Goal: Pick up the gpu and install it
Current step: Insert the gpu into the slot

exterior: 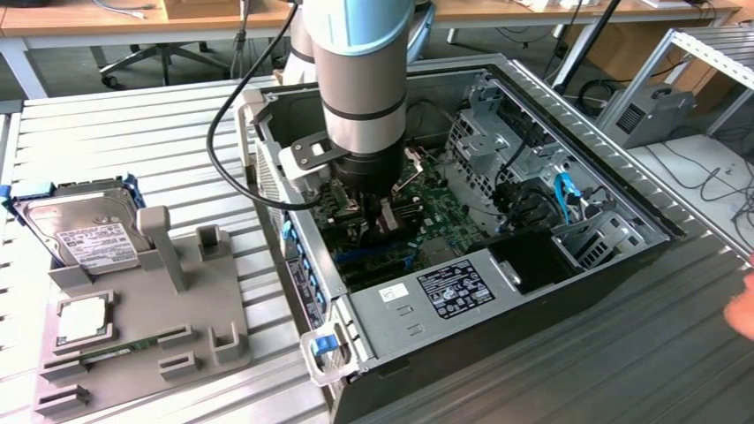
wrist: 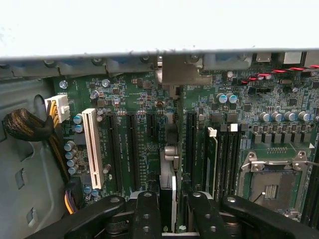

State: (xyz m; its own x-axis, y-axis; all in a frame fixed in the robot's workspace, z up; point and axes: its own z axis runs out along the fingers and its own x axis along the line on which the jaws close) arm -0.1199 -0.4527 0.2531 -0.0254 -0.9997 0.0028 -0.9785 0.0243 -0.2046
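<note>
Open black steel computer case point(exterior: 613, 265) lying on the ribbed grey surface point(exterior: 141, 132), arm reaching down into it, with the grey plastic holder point(exterior: 154, 327) at the exterior view's left keeping the silver hard drive point(exterior: 77, 231) but no card. Picking up judged done, seating under way: gpu point(wrist: 171, 164) held edge-on and upright over the green motherboard point(wrist: 129, 94), in line with the long black slots, metal bracket toward the far case wall. Black claw point(wrist: 168, 219) clamped on the thin card's edge.
</note>
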